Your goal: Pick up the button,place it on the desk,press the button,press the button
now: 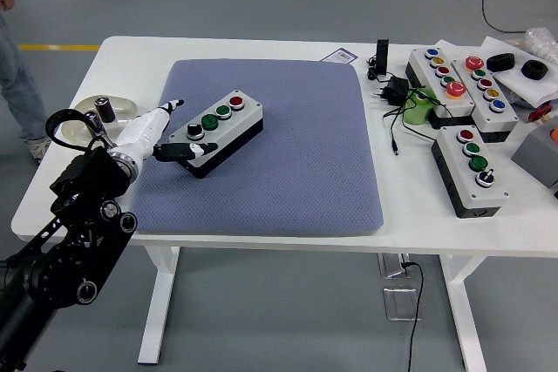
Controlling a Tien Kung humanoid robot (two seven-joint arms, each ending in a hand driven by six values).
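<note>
Seen from the head camera: left hand (pixel 179 141) reaching in over the blue mat (pixel 288 189), white fingers (pixel 166 111) spread, dark thumb lying against the near end of the button box (pixel 218 131). Not clamped on it, as far as can be told; contact looks like a touch at the box's end, not a grip around it. Box resting flat on the mat, angled, with a red, two green and a black-and-white control on top. Right hand out of view. More boxes (pixel 471 167) parked at the table's (pixel 261 48) right side, with cables and a green bottle (pixel 418 106), well apart from the work. Risks from here, judged from the pose: a one-ended pinch likely to let the box swing or slip on lifting; a push instead of a grasp likely to skid it across the mat; a press off-centre likely to tip the box or hit the neighbouring control. Small jar (pixel 105 109) on a dish just beside the wrist, also open to a knock.
</note>
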